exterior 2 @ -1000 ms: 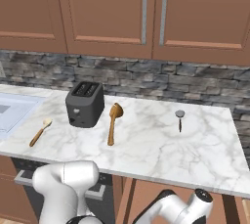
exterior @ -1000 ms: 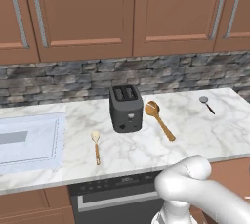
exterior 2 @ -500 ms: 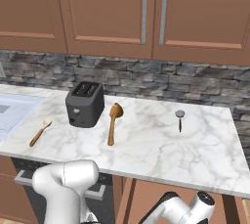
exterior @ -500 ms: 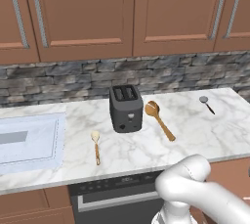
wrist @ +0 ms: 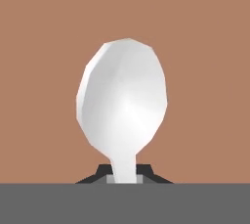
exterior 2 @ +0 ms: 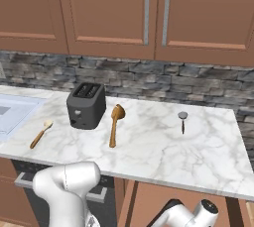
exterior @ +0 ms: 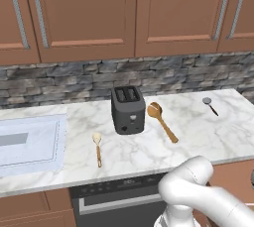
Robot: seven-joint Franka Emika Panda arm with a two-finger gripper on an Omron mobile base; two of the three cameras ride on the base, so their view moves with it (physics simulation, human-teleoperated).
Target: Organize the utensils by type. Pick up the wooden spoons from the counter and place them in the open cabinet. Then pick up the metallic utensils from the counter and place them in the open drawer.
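Observation:
My gripper (wrist: 124,175) is shut on the thin neck of a silvery metallic spoon (wrist: 123,103), whose oval bowl stands up against a flat brown surface. On the counter (exterior: 198,137) lie the wooden spoons. The long golden-brown one (exterior: 161,121) (exterior 2: 115,123) is just right of the toaster. The short one with the pale bowl (exterior: 97,146) (exterior 2: 40,133) is to the toaster's left. A small metallic utensil with a dark handle (exterior: 209,105) (exterior 2: 182,120) rests at the counter's far right. The open cabinet is out of view; the open drawer is below the counter at the right.
A dark toaster (exterior: 127,109) (exterior 2: 87,104) stands mid-counter. A pale sink basin (exterior: 27,144) is set in at the left. Closed brown wall cabinets with silver bar handles (exterior 2: 147,5) hang above a grey stone backsplash. A dark oven panel (exterior: 119,191) sits under the counter.
The things on the counter lie as before. The low part of my arm at the bottom of the right base view has shifted slightly.

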